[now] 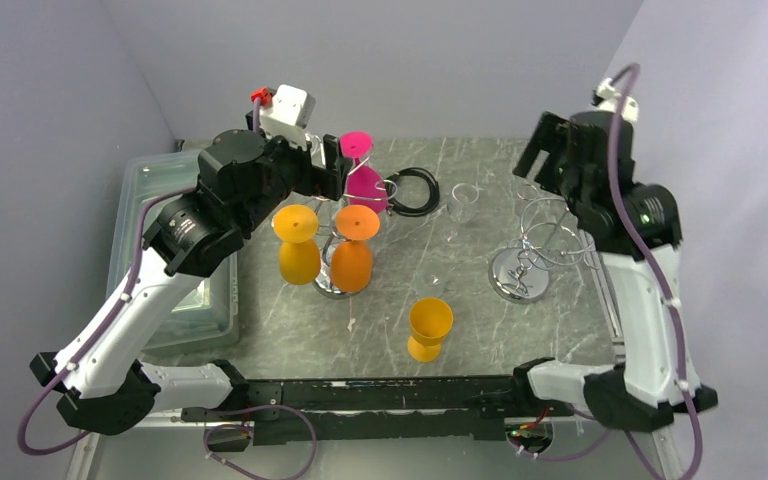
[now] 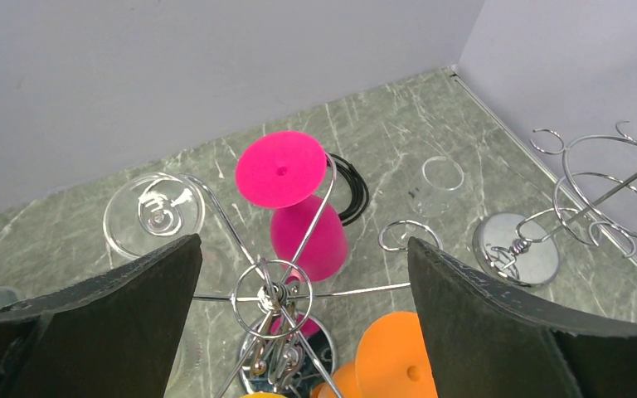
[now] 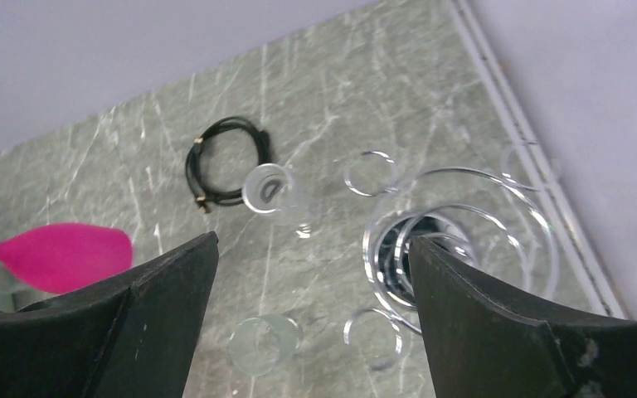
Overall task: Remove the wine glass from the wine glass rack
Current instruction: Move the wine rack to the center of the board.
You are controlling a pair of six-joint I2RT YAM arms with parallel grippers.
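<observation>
- The wine glass rack (image 1: pixel 518 275) stands on the right part of the grey-green marbled table (image 1: pixel 520 165). Its round mirror-like base sits flat and its long curled chrome arms spread above the base
- The right gripper (image 3: pixel 313 240) hangs high over this rack. Its jaws are spread wide and released, with nothing between them and no contact with the wire
- Two clear glasses stand upright on the table to the left of the rack, both apart from it. The far clear glass (image 1: pixel 463 203) is just beside a black cable coil (image 1: pixel 412 190), and the near clear glass (image 3: pixel 261 342) stands closer to the arm bases
- The left gripper (image 2: pixel 303 241) is also fully released, its two dark fingers (image 2: pixel 133 307) wide apart. It hovers above the hub of a smaller chrome rack (image 2: pixel 274 290) left of centre
- Glasses hang foot-up on that smaller rack: a pink glass (image 2: pixel 307 232), two orange glasses (image 1: pixel 298 245) (image 1: pixel 353 250) and a clear hanging glass (image 2: pixel 153 215)
- A third orange glass (image 1: pixel 430 328) stands upright on the table by itself, nearer the arm bases
- A clear plastic bin (image 1: pixel 150 200) sits at the left edge of the table, partly under the left arm
</observation>
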